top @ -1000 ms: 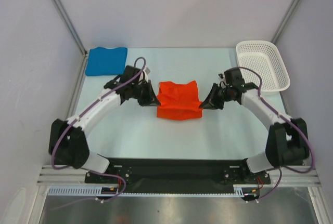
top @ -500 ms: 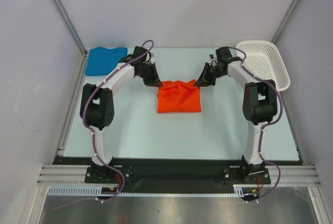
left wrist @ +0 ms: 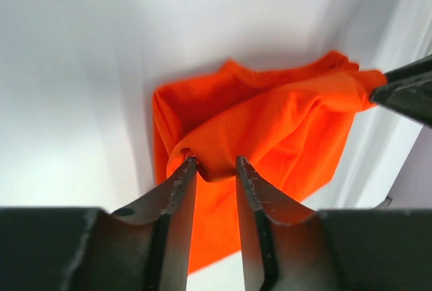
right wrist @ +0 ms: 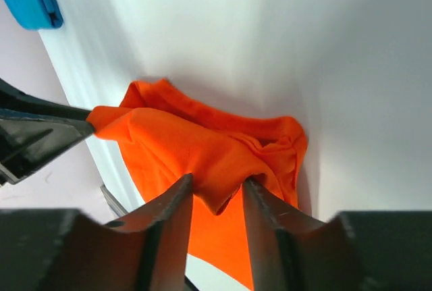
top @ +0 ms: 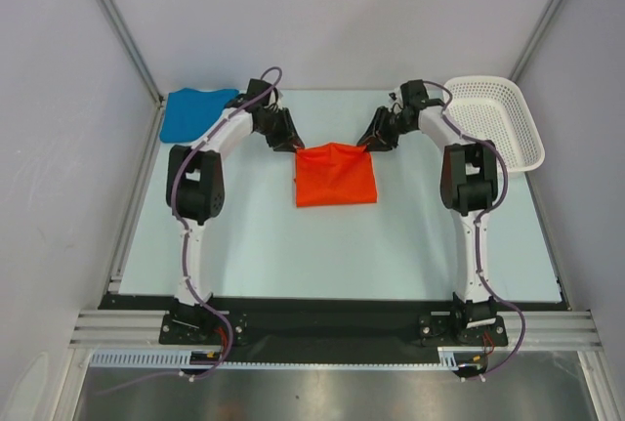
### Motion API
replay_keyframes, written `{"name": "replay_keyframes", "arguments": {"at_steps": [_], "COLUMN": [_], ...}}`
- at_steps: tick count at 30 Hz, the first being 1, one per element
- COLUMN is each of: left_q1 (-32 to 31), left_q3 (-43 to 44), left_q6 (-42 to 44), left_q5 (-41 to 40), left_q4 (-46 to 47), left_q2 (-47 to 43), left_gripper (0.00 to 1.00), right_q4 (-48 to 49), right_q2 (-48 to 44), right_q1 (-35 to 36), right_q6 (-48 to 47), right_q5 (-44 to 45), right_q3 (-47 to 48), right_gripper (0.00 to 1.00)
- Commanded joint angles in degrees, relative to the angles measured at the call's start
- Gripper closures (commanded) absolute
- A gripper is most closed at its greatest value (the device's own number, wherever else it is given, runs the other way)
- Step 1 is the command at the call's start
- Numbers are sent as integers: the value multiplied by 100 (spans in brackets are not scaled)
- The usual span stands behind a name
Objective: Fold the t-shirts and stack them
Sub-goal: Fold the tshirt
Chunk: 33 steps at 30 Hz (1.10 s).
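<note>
The right claw (right wrist: 217,184) and the left claw (right wrist: 79,127) each release the orange t-shirt (right wrist: 189,149).

Pale table (top: 293,245), flat, light blue-green top; white perforated basket (top: 491,124) at the table's far right corner; black mounting plate (top: 332,314) along the table's near edge; aluminium rail (top: 117,326) along that edge; grey wall panels (top: 332,11) behind and beside the table.
</note>
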Motion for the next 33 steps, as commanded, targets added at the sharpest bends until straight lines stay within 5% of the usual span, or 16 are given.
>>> {"name": "replay_keyframes", "arguments": {"at_steps": [1, 5, 11, 15, 16, 19, 33], "left_q1": [162, 163, -170, -443, -496, -646, -93], "left_q3": [650, 1031, -689, -1448, -1527, -1668, -1203], "left_q6": [-99, 155, 323, -54, -99, -213, -249], "left_q5": [-117, -584, -59, 1138, 1217, 1113, 840], "left_q4": [3, -393, 564, 1338, 1574, 1856, 2804], "left_q2": [214, -127, -1631, -1562, -1509, -1386, 196], "left_gripper": [58, 45, 45, 62, 63, 67, 73], "right_q4": [-128, -515, -1097, -16, 133, 854, 4396], "right_q2": [157, -229, -1193, -1566, -1540, -1417, 50], "right_q1": [-62, -62, 131, 438, 500, 711, 149], "right_q6": [38, -189, -884, -587, -386, -42, 1232], "right_q5": [-56, 323, 745, 106, -183, -117, -1116], "right_q3": [729, 1013, 78, -1112, -1236, -1658, -1993], "right_gripper": [58, 47, 42, 56, 69, 89, 92]}}
